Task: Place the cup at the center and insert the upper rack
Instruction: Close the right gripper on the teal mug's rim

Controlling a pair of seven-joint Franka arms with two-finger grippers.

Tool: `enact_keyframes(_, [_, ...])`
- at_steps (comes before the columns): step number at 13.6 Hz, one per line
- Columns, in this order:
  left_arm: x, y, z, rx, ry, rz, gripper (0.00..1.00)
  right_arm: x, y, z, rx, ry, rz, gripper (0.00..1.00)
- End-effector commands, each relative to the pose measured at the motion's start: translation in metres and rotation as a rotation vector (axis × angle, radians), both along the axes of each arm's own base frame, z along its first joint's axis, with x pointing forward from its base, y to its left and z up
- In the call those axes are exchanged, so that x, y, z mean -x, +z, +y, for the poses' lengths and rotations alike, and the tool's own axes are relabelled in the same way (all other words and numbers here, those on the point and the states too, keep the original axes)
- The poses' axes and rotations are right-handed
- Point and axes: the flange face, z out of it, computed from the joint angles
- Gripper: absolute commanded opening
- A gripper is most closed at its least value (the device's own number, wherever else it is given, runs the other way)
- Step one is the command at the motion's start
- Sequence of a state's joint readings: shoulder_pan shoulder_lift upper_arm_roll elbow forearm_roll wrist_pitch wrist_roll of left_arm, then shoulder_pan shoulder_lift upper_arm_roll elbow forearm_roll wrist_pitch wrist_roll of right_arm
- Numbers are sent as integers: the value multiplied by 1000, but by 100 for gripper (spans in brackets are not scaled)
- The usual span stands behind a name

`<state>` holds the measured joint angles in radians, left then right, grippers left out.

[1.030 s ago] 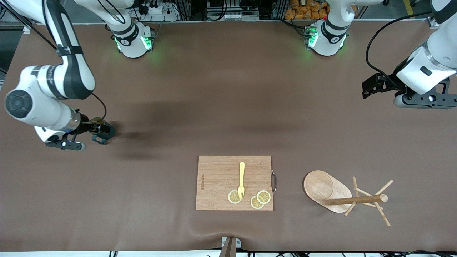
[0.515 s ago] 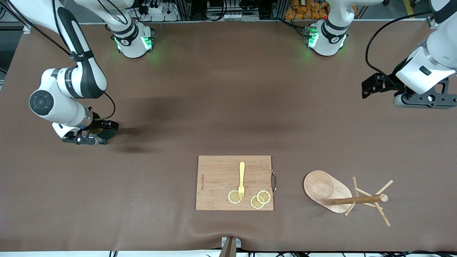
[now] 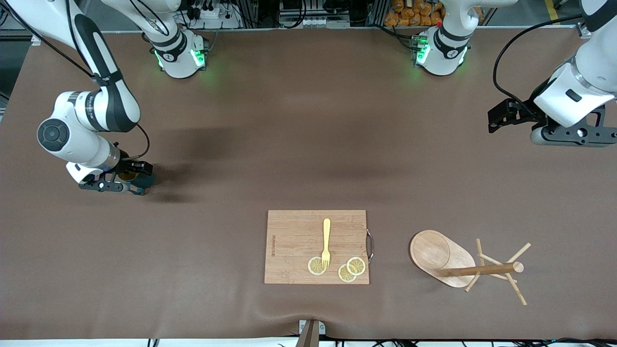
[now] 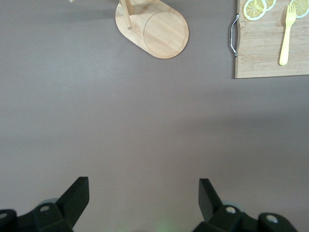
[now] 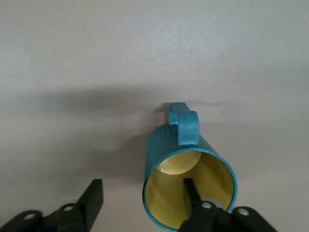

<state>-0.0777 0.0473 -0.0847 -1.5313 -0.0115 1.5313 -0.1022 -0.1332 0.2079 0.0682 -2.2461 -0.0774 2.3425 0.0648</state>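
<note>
The teal cup (image 3: 145,180) with a yellow inside (image 5: 193,188) stands on the table near the right arm's end. My right gripper (image 3: 131,183) is down at it and open (image 5: 142,189): one finger is inside the cup's mouth, the other is outside its wall. The wooden upper rack (image 3: 441,258) lies tipped on its side toward the left arm's end, nearer the front camera, pole and pegs pointing away from the board. Its oval base also shows in the left wrist view (image 4: 159,31). My left gripper (image 3: 497,121) waits open (image 4: 143,184) and empty, high over bare table.
A wooden cutting board (image 3: 294,241) with a metal handle lies in the middle, nearer the front camera. It carries a yellow fork (image 3: 326,243) and three lemon slices (image 3: 355,265). The brown mat has a wrinkle at its front edge.
The right arm's wrist has swung in over the cup and its gripper has settled around the cup's wall. The cup and the left arm have not moved.
</note>
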Motion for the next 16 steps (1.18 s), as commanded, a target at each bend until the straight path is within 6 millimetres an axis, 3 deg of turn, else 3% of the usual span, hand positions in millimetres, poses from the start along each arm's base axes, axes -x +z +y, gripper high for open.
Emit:
enact_keyframes(1, [3,0,0,7,-4,9,100,4,-8,-2,8,18,-7,51])
enact_keyframes(5, [3,0,0,7,-4,9,100,13,-23,-2,4,18,10,50])
enact_keyframes(9, [3,0,0,7,-4,9,100,16,-29,-8,1,7,7,21])
enact_keyframes(14, [3,0,0,7,-4,9,100,16,-29,-8,1,7,5,12])
enact_keyframes(16, [3,-2,-1,7,-6,12,100,16,-30,-8,1,7,8,2])
